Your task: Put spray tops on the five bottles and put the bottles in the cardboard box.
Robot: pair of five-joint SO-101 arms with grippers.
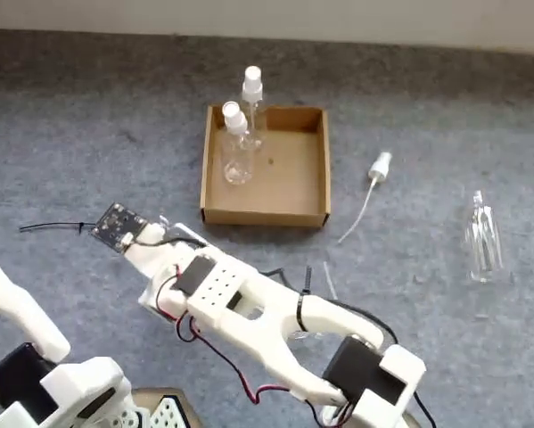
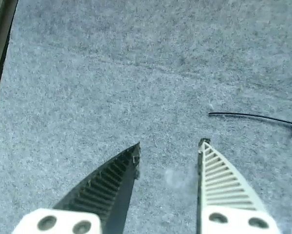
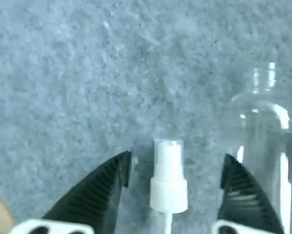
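While my left pincer hangs released over grey carpet, my right pincer gapes around a spray top, seemingly touching it on neither side, with a clear bottle just beside one finger. Two capped bottles stand in the cardboard box. A loose spray top and an uncapped bottle lie apart on the carpet.

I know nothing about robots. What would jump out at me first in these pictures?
A big white arm stretches across the front of the grey carpet; behind it sits a cardboard box holding two upright capped bottles. Right of the box lie a loose spray top and an uncapped bottle. The right gripper hangs open around a second spray top.
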